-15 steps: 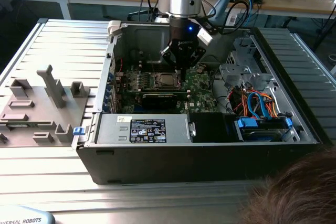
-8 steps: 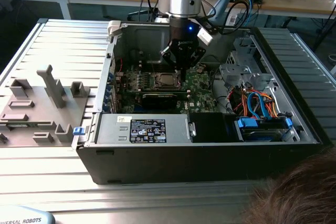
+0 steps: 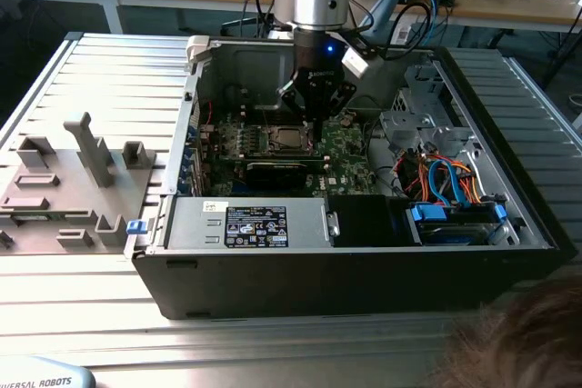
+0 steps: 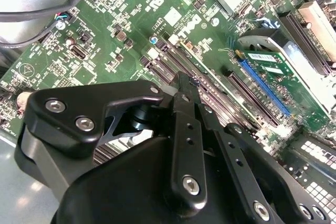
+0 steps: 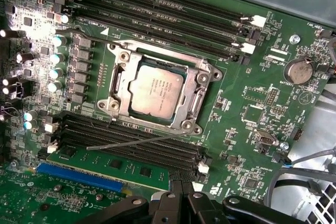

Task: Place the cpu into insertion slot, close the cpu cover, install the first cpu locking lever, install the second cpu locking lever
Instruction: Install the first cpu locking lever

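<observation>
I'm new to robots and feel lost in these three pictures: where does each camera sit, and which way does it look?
Exterior view: off the arm, looking down into the open computer case; the gripper hangs over the motherboard.
First wrist view: on the arm, facing the cpu under the cpu cover.
Second wrist view: on the arm, looking past the gripper at the long slots.
Both wrist views share the green motherboard.

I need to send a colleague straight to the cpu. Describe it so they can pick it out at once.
Start at the open computer case on the metal table and find the green motherboard inside. Between two banks of long black memory slots sits a silver cpu cover, closed flat. The cpu is the dull silver-grey square showing through its window, the only flat metal-topped chip there.
</observation>
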